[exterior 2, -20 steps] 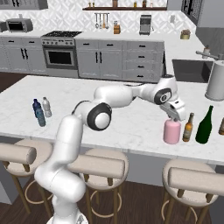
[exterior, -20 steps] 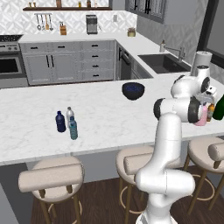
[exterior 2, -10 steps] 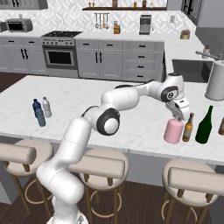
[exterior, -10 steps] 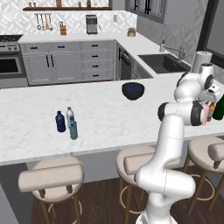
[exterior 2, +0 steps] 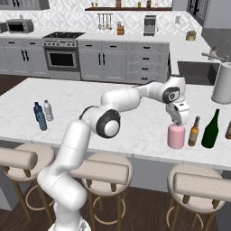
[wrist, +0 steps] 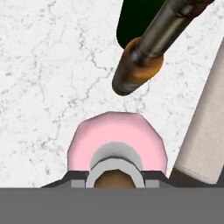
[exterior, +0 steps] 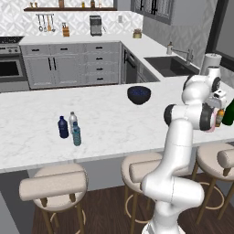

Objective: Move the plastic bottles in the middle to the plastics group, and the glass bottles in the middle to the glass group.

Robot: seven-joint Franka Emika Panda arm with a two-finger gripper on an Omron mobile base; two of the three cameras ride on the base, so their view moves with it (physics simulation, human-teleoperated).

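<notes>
The pink bottle (exterior 2: 176, 136) stands near the counter's front edge, and my gripper (exterior 2: 178, 121) is down over its top, shut on the pale cap. In the hand view the cap sits between my fingertips (wrist: 111, 179), with the pink bottle (wrist: 118, 131) below it. Just to its right stand the slim brown bottle (exterior 2: 194, 131) and the large dark green bottle (exterior 2: 210, 130). Far to the left, the small teal bottle (exterior: 76, 134) stands right beside the navy bottle (exterior: 63, 127) and the clear white-capped bottle (exterior: 72, 119).
A dark bowl (exterior: 139, 94) sits mid-counter. A tall grey canister (exterior 2: 222, 83) stands behind the green bottle, and a sink (exterior: 171, 66) lies beyond it. Padded stools (exterior 2: 198, 185) line the front edge of the counter.
My hand has shifted slightly to the left and settled over the pink bottle. The other bottles have not moved.
</notes>
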